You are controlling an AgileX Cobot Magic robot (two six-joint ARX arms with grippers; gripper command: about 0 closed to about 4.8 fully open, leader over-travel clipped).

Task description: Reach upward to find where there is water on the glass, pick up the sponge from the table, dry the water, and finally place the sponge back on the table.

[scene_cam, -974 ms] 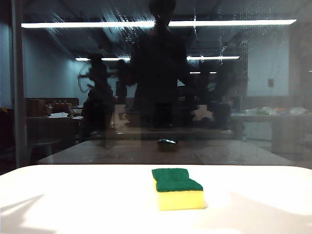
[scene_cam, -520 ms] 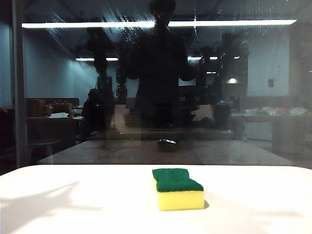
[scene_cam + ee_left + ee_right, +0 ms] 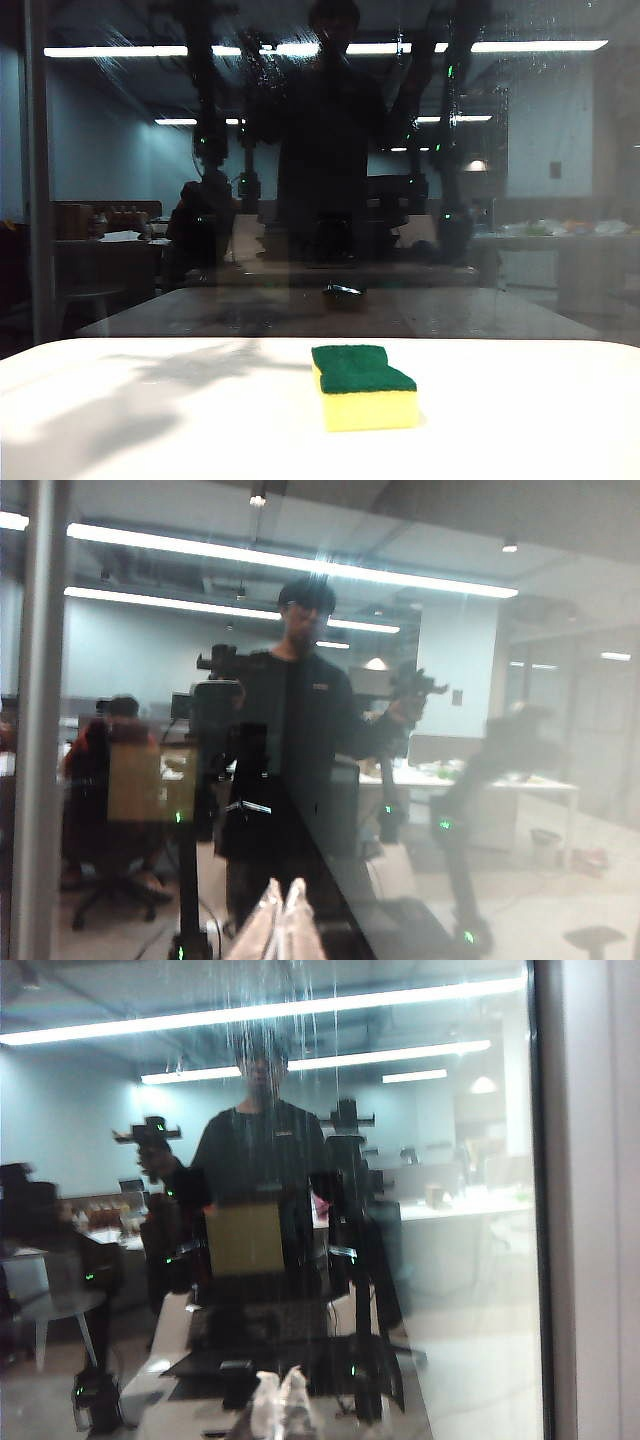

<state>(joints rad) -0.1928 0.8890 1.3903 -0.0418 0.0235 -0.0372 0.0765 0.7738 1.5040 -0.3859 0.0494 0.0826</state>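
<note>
The sponge (image 3: 363, 385), yellow foam under a green scouring layer, lies on the white table (image 3: 150, 420) just right of centre, untouched. Behind it stands the dark glass (image 3: 100, 200), with whitish streaks of water (image 3: 250, 62) near its top. The exterior view shows neither arm directly, only their dark reflections high in the pane. My left gripper (image 3: 284, 886) is shut and empty, pointing at the glass. The right gripper (image 3: 281, 1375) is also shut and empty, facing the glass, where thin water (image 3: 300, 1020) streaks run down from the top.
A grey vertical frame bar (image 3: 38, 180) stands at the pane's left edge, and shows in the left wrist view (image 3: 35, 730). The right wrist view has a pale bar (image 3: 585, 1200) too. Arm shadows (image 3: 130, 400) fall on the table's left half.
The arms' reflections in the glass have climbed from mid-height to the top of the pane. Their shadows on the table have shifted and grown on the left. The sponge has not moved.
</note>
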